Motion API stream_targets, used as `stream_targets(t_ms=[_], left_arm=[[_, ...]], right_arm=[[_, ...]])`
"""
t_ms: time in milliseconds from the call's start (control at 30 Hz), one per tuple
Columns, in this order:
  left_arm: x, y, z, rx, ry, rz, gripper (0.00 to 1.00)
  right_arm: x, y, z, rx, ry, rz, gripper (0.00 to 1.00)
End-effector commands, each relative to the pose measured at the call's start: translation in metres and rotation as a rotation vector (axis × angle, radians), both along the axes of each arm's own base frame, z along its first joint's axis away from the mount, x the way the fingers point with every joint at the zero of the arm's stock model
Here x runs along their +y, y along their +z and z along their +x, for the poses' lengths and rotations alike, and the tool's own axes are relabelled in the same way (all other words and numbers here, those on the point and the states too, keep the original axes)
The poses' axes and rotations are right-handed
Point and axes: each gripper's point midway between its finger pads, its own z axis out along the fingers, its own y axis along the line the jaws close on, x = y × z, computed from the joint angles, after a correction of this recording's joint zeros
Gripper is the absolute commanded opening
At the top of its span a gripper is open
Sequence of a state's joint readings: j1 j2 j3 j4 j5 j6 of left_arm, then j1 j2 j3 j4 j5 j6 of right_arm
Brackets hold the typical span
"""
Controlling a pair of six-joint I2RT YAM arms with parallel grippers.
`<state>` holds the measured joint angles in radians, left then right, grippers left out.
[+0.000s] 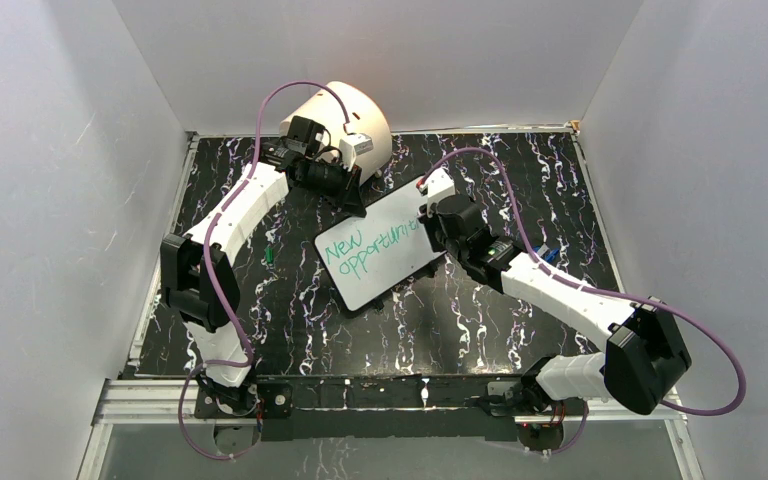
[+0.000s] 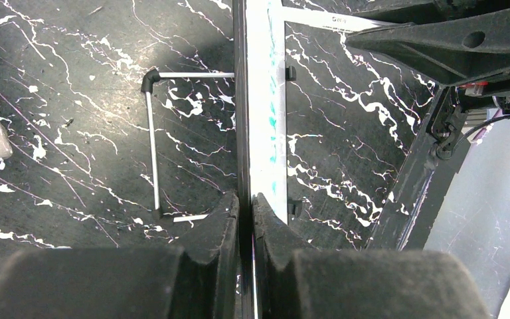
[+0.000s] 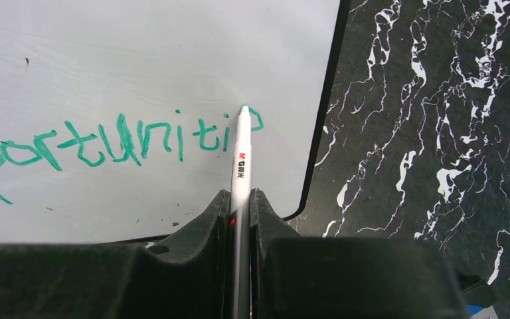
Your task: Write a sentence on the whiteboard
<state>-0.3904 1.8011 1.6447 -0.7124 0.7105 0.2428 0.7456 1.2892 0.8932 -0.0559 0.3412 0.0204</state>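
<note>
- The left end effector is pinching the whiteboard by its far rim, mid-counter; a slipping grip would shift it.
- The right end effector is clamping the marker at the end of the sentence (board edge close), so letters are risking overrun.

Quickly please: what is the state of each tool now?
Left tool: closed, holding the whiteboard by its edge.
Right tool: closed, holding the marker.

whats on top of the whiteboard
Green handwritten marker lettering, "New opportuniti", plus the white marker pen, tip down, held by the right pincer. The pen covers part of the last letter.
</note>
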Motion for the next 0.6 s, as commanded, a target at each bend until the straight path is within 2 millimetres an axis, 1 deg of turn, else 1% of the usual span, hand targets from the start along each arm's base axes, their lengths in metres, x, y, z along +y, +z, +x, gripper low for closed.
stream_targets(t_ms=[0,133,267,433,567], left_arm=[[0.002,-0.036,-0.031,0.136,-0.046,0.107,0.00],[0.002,-0.036,-0.031,0.134,-0.045,0.108,0.00],[0.001,-0.036,-0.030,0.138,-0.045,0.107,0.00],[0.001,-0.035,-0.031,0.136,-0.046,0.106,0.00],[0.001,-0.035,-0.030,0.136,-0.046,0.106,0.00]], right_arm=[[0.014,0.015,0.003,-0.004,0.048,0.036,0.00],[0.010,0.009,-0.001,0.017,0.043,0.025,0.00],[0.003,-0.001,-0.006,0.042,0.028,0.004,0.00],[-0.001,-0.012,-0.010,0.064,0.024,-0.013,0.00],[-0.003,-0.016,-0.010,0.072,0.018,-0.020,0.00]])
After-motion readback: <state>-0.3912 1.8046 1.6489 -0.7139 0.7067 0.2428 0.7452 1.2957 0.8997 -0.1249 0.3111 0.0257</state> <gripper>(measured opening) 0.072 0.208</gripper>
